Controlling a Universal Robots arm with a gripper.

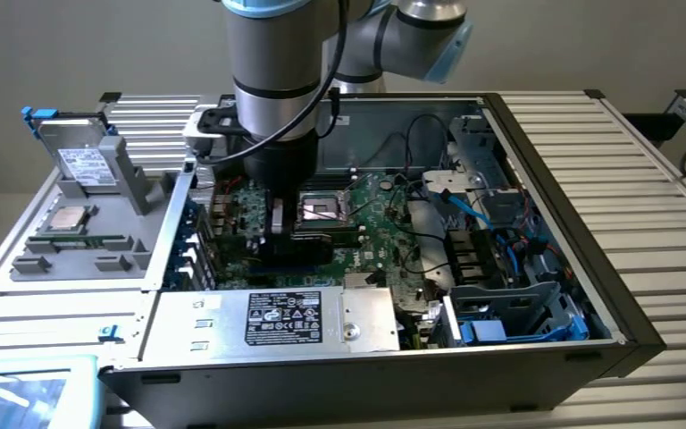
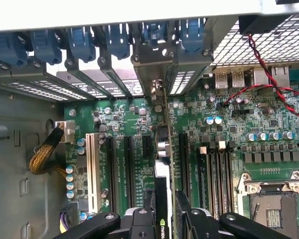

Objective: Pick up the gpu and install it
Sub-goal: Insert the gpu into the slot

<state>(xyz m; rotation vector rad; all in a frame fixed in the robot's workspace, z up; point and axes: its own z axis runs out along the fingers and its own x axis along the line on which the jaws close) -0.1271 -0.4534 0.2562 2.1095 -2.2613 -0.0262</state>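
The gpu (image 2: pixel 162 169) is a thin black card seen edge-on, with a logo near my wrist. It stands upright between my fingers (image 2: pixel 145 214), and its metal bracket end reaches toward the case's rear slot openings (image 2: pixel 154 89). My gripper (image 2: pixel 163 195) is shut on it, just above the motherboard's expansion slots (image 2: pixel 129 169). From the exterior view, the gripper (image 1: pixel 278 223) is low inside the open computer case, and the dark gpu (image 1: pixel 286 250) sits under it, left of the CPU socket (image 1: pixel 319 210). Whether the card's edge touches a slot is hidden.
A silver power supply box (image 1: pixel 271 320) lies at the case's front. Cables and drive bays (image 1: pixel 486 259) fill the exterior view's right side. A grey tray (image 1: pixel 75 241) outside the case holds a drive, a CPU and memory. Blue slot latches (image 2: pixel 79 42) line the rear wall.
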